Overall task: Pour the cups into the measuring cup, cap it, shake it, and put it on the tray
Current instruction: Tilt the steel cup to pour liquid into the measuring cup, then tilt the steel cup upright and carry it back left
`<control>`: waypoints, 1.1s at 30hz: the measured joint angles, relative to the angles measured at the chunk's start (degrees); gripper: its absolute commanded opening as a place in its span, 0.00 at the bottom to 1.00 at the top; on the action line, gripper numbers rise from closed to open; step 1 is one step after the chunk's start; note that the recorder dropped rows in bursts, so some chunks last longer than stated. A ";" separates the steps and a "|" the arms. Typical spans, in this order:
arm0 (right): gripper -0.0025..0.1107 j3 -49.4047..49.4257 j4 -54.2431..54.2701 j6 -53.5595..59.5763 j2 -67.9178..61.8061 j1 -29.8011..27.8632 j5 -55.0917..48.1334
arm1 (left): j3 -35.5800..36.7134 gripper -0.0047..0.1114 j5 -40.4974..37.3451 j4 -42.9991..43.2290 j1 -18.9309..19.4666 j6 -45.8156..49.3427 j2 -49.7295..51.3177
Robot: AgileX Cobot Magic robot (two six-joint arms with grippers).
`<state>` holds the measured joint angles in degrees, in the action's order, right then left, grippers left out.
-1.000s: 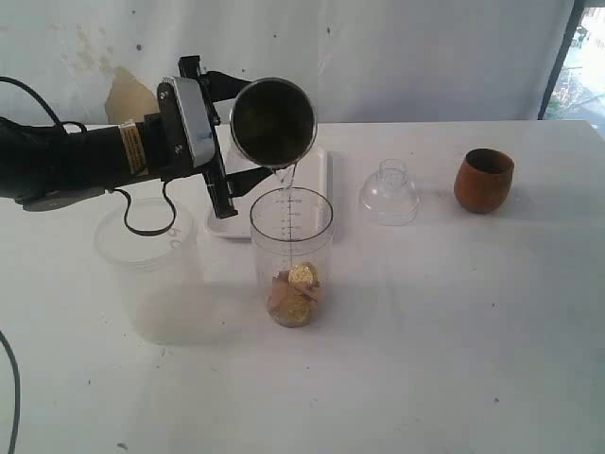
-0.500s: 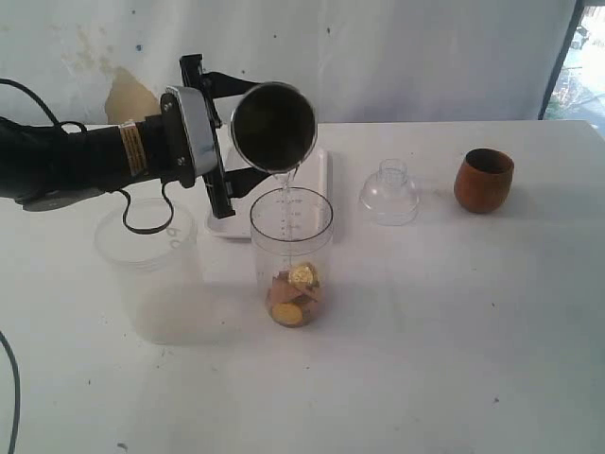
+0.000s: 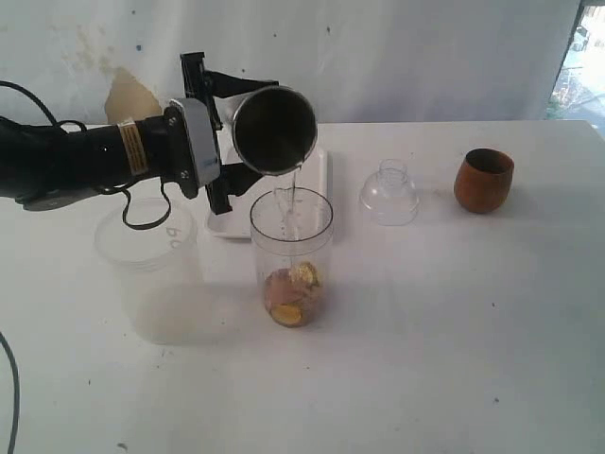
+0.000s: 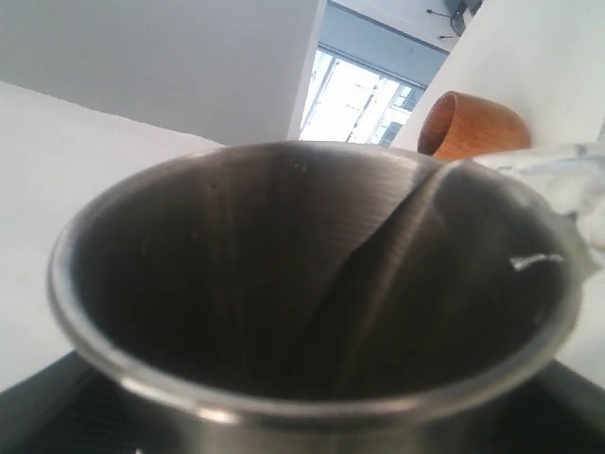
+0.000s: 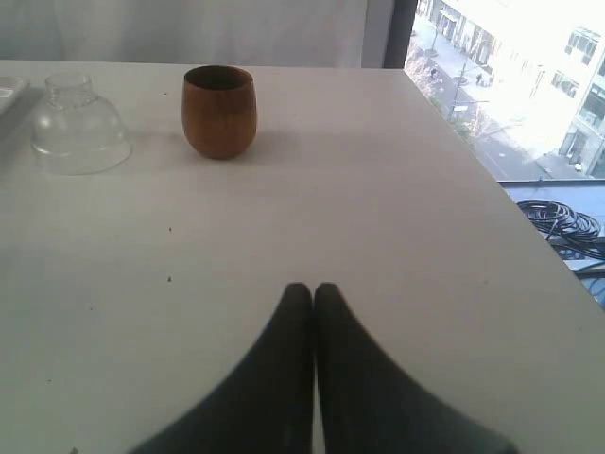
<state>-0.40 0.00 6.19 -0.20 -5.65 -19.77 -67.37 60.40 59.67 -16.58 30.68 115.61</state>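
Observation:
My left gripper (image 3: 238,132) grips the shiny steel tumbler (image 3: 274,130), held tipped on its side above the measuring cup (image 3: 291,257). A thin stream of clear liquid runs from the tumbler's rim into the cup, which holds brownish and golden pieces at its bottom. In the left wrist view the tumbler's dark inside (image 4: 312,303) fills the middle of the frame, with the fingers blurred at the bottom corners. The brown wooden cup (image 3: 483,180) stands upright at the far right, the clear dome cap (image 3: 388,194) to its left. The white tray (image 3: 322,170) lies behind the measuring cup. My right gripper (image 5: 313,288) is shut and empty, low over the table, facing the wooden cup (image 5: 218,111).
A wide frosted plastic tub (image 3: 151,270) stands left of the measuring cup, under my left arm. The table's right edge (image 5: 492,170) drops off beside the right gripper, with cables below. The cap (image 5: 80,128) sits left of the wooden cup in the right wrist view.
The tumbler has tipped a little further and the stream of liquid into the measuring cup has grown. The pieces inside have shifted. The right gripper has not moved.

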 measured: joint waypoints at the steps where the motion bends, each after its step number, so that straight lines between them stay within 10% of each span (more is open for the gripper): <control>1: 0.02 0.00 0.00 0.00 0.00 0.00 0.00 | 0.00 0.04 0.00 -0.25 0.00 0.47 0.00; 17: 0.02 0.00 0.00 0.00 0.00 0.00 0.00 | 0.00 0.04 0.10 -5.03 0.00 -0.86 0.00; 33: 0.02 0.00 0.00 0.00 0.00 0.00 0.00 | 0.00 0.04 -2.67 -14.89 1.59 -48.10 0.00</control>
<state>-0.40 0.00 6.19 -0.20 -5.65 -19.77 -67.37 57.73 44.78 -14.99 -17.42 115.61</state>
